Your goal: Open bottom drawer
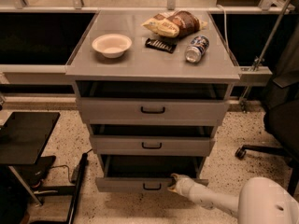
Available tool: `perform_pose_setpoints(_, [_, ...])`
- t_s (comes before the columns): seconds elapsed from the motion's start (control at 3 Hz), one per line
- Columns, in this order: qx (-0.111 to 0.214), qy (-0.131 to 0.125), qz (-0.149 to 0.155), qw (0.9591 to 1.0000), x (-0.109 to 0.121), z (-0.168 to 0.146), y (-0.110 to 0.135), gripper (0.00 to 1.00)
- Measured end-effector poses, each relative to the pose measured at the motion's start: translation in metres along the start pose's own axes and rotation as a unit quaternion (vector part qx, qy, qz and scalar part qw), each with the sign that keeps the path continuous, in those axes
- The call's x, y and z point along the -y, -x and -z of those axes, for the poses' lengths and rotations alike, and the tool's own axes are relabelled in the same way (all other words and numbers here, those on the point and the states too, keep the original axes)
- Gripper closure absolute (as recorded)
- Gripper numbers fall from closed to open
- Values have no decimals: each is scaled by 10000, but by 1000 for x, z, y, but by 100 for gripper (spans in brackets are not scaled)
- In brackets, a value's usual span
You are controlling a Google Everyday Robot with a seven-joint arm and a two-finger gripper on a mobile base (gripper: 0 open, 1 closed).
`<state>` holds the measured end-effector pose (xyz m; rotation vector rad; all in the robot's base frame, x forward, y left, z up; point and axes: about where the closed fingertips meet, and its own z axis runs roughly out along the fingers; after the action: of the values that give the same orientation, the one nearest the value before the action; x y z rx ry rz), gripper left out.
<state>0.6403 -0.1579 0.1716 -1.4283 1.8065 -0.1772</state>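
The bottom drawer (126, 184) is the lowest of three grey drawers in the cabinet. It has a flat grey front with a small black handle (152, 186). It stands pulled out a little, with a dark gap above its front. My gripper (174, 182) is on the end of the white arm coming in from the lower right. It sits at the top edge of the drawer front, just right of the handle.
The middle drawer (152, 145) and top drawer (153, 110) stick out above. On the cabinet top lie a white bowl (111, 45), a dark snack bar (160, 45), a chip bag (174, 24) and a can (196, 48). A black stand (25, 136) is left, an office chair (280, 125) right.
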Motion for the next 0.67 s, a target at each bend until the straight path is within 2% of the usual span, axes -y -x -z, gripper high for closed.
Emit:
perform_pose_setpoints(0.33, [0,-1,0,10000,2,3,2,100])
perform_pose_setpoints(0.67, [-39,-71,-10,10000,-14,9,0,100])
